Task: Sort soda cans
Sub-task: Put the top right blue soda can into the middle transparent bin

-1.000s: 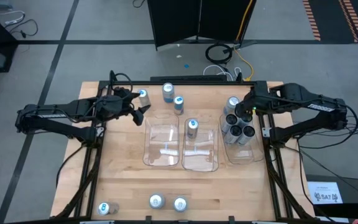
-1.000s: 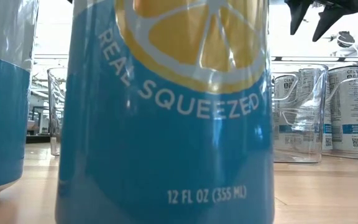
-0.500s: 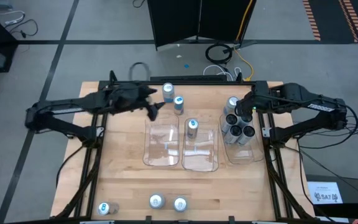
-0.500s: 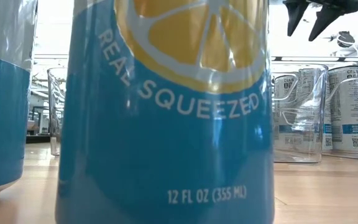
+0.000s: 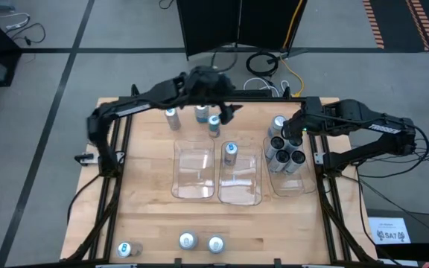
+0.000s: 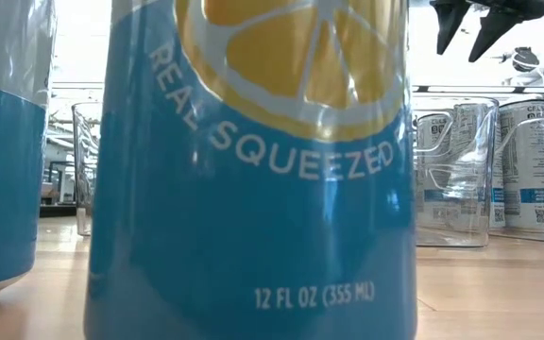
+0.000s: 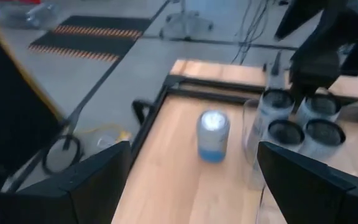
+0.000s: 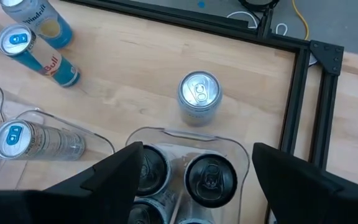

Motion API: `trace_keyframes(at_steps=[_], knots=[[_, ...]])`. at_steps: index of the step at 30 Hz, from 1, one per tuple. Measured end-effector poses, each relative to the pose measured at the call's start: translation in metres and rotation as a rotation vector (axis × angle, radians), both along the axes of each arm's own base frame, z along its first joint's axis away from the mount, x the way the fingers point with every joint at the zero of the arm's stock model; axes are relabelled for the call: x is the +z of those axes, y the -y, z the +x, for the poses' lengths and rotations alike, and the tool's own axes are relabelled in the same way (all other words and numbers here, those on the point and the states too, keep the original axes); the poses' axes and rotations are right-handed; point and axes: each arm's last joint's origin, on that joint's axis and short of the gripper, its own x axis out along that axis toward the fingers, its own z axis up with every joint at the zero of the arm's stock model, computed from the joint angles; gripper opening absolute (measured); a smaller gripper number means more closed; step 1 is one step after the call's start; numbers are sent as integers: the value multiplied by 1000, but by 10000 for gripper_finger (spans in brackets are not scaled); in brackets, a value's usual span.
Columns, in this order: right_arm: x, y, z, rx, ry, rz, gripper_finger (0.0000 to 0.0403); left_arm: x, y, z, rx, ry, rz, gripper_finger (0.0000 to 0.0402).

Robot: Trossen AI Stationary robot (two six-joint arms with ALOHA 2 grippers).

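Several soda cans stand upright on the wooden table. Three blue-marked ones (image 5: pixel 201 113) are near the far edge, one (image 5: pixel 231 152) stands in the middle clear tray (image 5: pixel 239 195), and three more (image 5: pixel 187 240) are along the near edge. Dark-topped cans (image 5: pixel 285 152) fill the far end of the right tray (image 5: pixel 289 184), with a lone silver can (image 8: pixel 199 96) just beyond it. My left gripper (image 5: pixel 228 113) hangs open above the far middle, its wrist view facing that lone can (image 7: pixel 213 134). My right gripper (image 8: pixel 196 146) hangs open above the dark cans (image 8: pixel 210 174).
An empty clear tray (image 5: pixel 194 175) lies left of the middle one. A black frame rail (image 5: pixel 222 95) runs along the table's far edge. In the low view a big blue can (image 6: pixel 253 170) blocks most of the picture, with the right gripper's fingers (image 6: pixel 484 24) at the top.
My left gripper has swung from the far left of the table toward the right along the far edge, rising and rolling, past the three far cans. It stays open. The can it was beside stands where it was.
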Motion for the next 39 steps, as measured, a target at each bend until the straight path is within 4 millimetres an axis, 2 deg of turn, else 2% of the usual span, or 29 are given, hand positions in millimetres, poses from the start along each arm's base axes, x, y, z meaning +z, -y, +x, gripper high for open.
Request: trace_keyframes(at_steps=[3,6,10,12,18,27,39], knots=[[0,0,0,12,-8,-3,295,-3,-4,20,-19,-5,-3,358],[0,0,0,14,-10,-4,295,-7,-6,26,-21,-55,-21,358],[0,0,0,22,-15,-6,295,-13,-4,12,-12,-199,-73,358],[0,0,0,29,-20,-8,295,-18,-5,2,35,-279,-155,358],[1,1,0,17,-25,-53,295,-48,-27,-17,215,-447,-351,358],[1,1,0,32,-36,-65,295,-84,-33,-13,250,-520,-494,358],[1,1,0,26,-23,-62,295,-120,-38,1,287,-616,-547,358]])
